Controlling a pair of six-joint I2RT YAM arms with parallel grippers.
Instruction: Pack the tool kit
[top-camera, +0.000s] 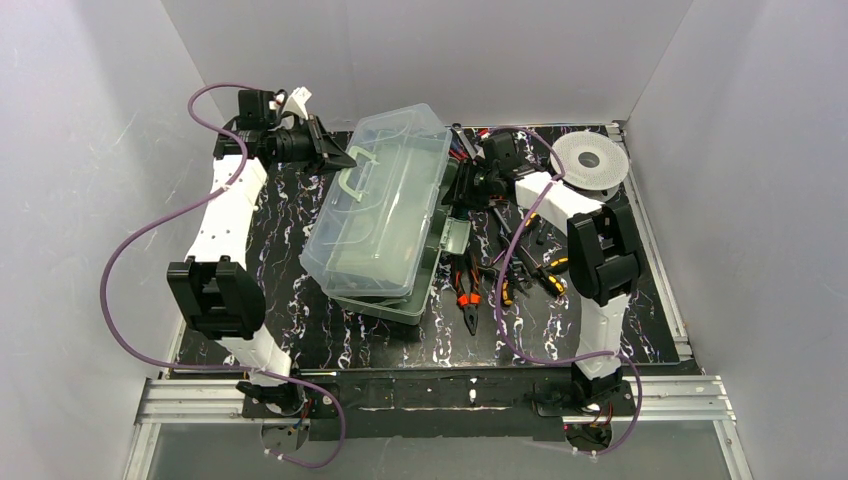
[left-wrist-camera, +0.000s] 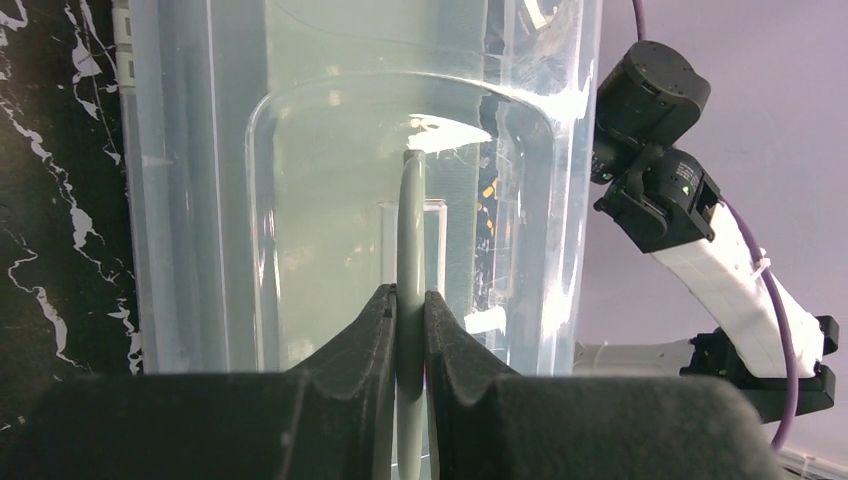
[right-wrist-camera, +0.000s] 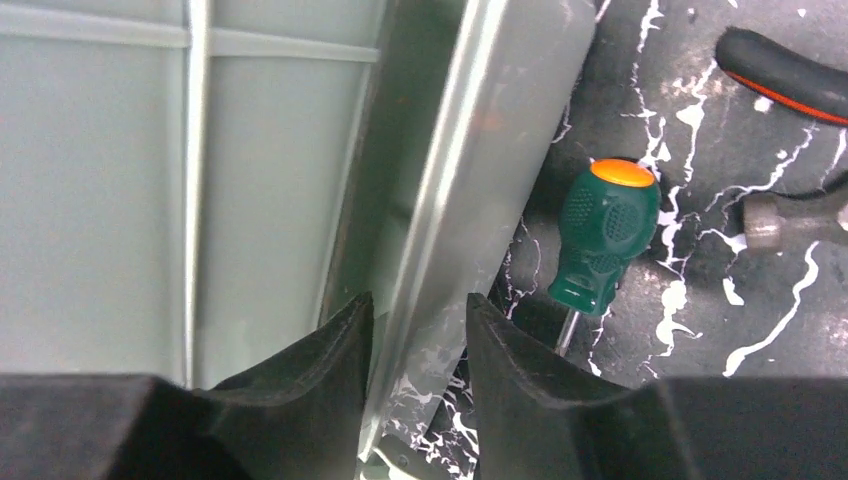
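The tool kit (top-camera: 380, 215), a pale green box with a clear lid, lies tilted in the middle of the black mat. Its green handle (left-wrist-camera: 410, 220) runs upright between my left gripper's (left-wrist-camera: 410, 305) fingers, which are shut on it; in the top view that gripper (top-camera: 345, 158) sits at the box's far left side. My right gripper (right-wrist-camera: 420, 310) is open, its jaws standing either side of the box's pale green rim (right-wrist-camera: 455, 170) with a gap showing. In the top view the right gripper (top-camera: 462, 190) is at the box's right edge. A green screwdriver (right-wrist-camera: 603, 235) with an orange cap lies just right of it.
A round white spool (top-camera: 590, 160) stands at the back right. Red-handled pliers (top-camera: 466, 290) and several other hand tools (top-camera: 545, 275) lie scattered right of the box. A black and red handle (right-wrist-camera: 790, 75) and a metal tool end (right-wrist-camera: 800, 215) lie beyond the screwdriver.
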